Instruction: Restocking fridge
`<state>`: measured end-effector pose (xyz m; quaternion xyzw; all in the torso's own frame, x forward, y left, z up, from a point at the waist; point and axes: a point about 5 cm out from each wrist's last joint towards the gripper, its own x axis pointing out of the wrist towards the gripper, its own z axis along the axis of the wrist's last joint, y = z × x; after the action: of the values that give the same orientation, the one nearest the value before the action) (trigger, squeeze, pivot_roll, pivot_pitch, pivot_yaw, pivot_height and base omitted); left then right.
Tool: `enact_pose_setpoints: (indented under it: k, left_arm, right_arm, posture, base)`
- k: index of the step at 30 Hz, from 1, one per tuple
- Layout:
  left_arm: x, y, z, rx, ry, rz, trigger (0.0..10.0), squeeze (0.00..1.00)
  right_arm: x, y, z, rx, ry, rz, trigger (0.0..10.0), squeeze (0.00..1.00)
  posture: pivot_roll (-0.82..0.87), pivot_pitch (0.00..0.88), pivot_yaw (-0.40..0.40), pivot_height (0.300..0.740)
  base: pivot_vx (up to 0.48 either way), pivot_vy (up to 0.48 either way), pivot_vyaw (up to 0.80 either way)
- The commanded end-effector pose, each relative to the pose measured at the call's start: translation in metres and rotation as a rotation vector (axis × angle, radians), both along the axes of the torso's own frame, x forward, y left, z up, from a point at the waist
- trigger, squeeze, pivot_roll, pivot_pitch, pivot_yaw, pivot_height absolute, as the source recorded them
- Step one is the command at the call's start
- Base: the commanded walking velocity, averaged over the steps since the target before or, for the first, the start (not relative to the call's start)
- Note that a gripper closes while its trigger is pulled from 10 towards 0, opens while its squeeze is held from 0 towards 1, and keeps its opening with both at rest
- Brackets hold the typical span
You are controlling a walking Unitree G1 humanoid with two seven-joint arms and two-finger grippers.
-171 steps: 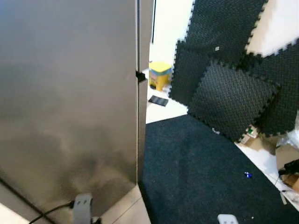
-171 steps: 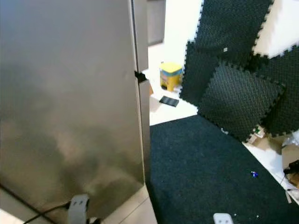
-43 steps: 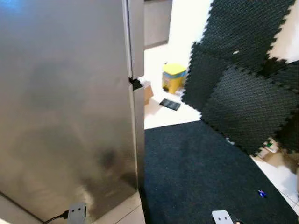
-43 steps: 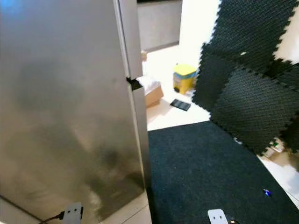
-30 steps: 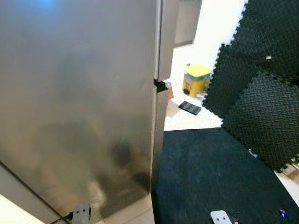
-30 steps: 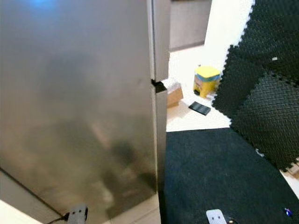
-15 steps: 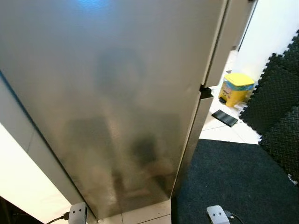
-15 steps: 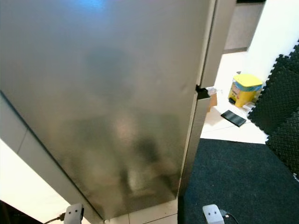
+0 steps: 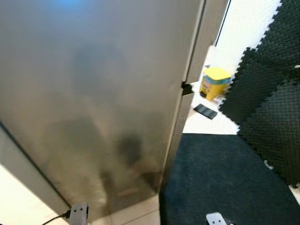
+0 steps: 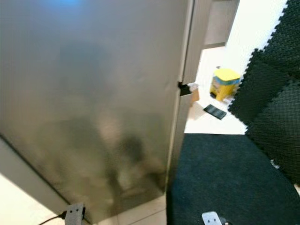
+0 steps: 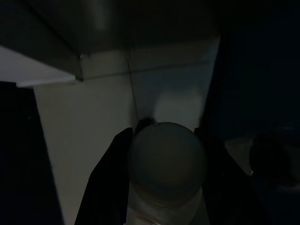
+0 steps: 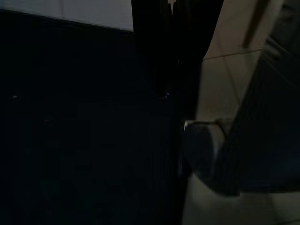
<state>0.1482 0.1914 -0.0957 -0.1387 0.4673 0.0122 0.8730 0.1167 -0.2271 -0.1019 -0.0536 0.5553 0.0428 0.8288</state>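
A tall stainless-steel fridge (image 9: 93, 93) stands right in front of the robot, its brushed door closed and taking up most of the head views. A small black hinge piece (image 9: 186, 88) sits on the door's right edge, marking the seam between the upper and lower doors. The fridge stands on pale tiled floor (image 9: 136, 216).

In the dark left wrist view, the left gripper (image 11: 164, 164) is closed around a rounded pale object (image 11: 166, 159), possibly the cap of a bottle or jar, held low above the pale floor. This is likely the item to be stocked. In the right wrist view, the right gripper (image 12: 171, 56) hangs low over dark flooring, its black fingers pressed together with nothing between them.

To the right of the fridge lies a dark carpet (image 9: 225, 183). Beyond it, black foam mats (image 9: 272, 93) lean against the wall. A yellow tub (image 9: 214, 82) and a flat black object (image 9: 205, 111) lie on the floor near the fridge's far corner.

The step in hand appears to be approaching the fridge. To do it well, the robot should square up to the door, find its opening edge, and use the free right gripper to pull while keeping the held item steady.
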Motion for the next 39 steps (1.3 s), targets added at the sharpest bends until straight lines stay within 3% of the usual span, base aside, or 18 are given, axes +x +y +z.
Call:
enact_pose_setpoints:
  k: [1,16,28,36,39]
  left_arm:
    - [-0.01,-0.019,-0.006,-0.089,0.046,0.005,10.0,0.0]
    - [-0.009,-0.021,-0.005,-0.12,0.034,0.0,10.0,0.0]
    - [-0.008,-0.024,-0.005,-0.144,0.029,0.021,10.0,0.0]
    - [-0.008,-0.025,-0.005,-0.153,0.029,0.027,10.0,0.0]
    - [-0.009,-0.026,-0.006,-0.156,0.032,0.026,10.0,0.0]
  right_arm:
    - [0.005,-0.001,0.002,-0.004,-0.015,-0.004,10.0,0.0]
    - [0.003,-0.001,0.001,-0.009,-0.004,-0.005,10.0,0.0]
    - [0.002,-0.002,0.001,-0.015,0.001,0.0,10.0,0.0]
    - [0.003,-0.006,0.002,-0.045,-0.002,-0.005,10.0,0.0]
    - [0.01,-0.014,0.006,-0.075,-0.036,-0.037,10.0,0.0]
  posture:
    - [-0.05,0.0,0.0,0.74]
    - [-0.06,0.0,0.0,0.74]
    - [-0.06,0.0,-0.002,0.74]
    - [-0.06,0.0,-0.006,0.74]
    - [-0.06,0.0,-0.008,0.74]
  base:
    - [0.0,0.0,0.0]
    - [0.0,0.0,0.0]
    - [0.0,-0.341,0.0]
    - [0.0,0.0,0.0]
    - [0.0,0.0,0.0]
